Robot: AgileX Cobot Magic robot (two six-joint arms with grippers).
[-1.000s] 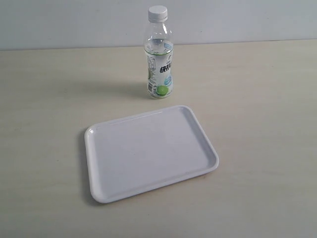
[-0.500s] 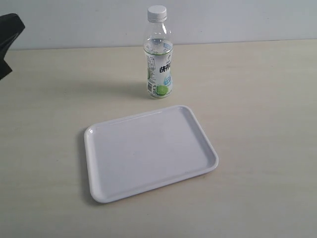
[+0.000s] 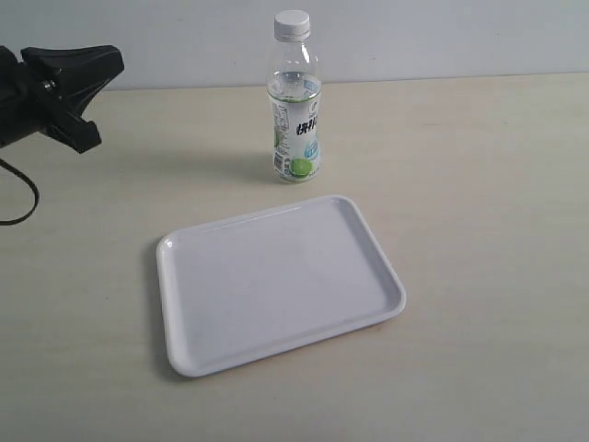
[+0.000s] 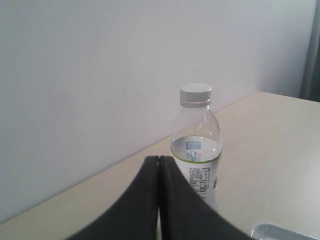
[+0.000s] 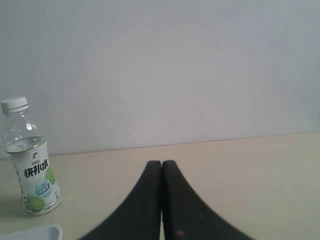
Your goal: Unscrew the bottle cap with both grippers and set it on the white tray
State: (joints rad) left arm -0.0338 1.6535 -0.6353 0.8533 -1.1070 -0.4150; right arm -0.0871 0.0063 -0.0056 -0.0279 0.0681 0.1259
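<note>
- Exterior view: the bottle cap (image 3: pixel 293 24) sits screwed on the neck of the clear drink bottle (image 3: pixel 295 120). The bottle stands upright on the pale tabletop (image 3: pixel 479 184) near the back wall, and nothing touches it.
- The white tray (image 3: pixel 276 276) lies flat just in front of the bottle, apart from it and bare. It is probably set this close so the freed cap has a short way to travel.
- The left gripper (image 4: pixel 159 162) shows in the left wrist view with its two black fingers pressed together, holding nothing and aimed at the bottle's body. I judge it must spread before it can clasp the bottle.
- The right gripper (image 5: pixel 161 165) likewise has its fingers pressed together and empty. The bottle stands off the line of those fingers.
- Only the exterior view shows the whole tray and how far off the left gripper is: at the scene's left edge, well apart from the bottle. The right gripper does not appear there.
- Only the wrist views make the finger state plain; each catches just a corner of the tray.
</note>
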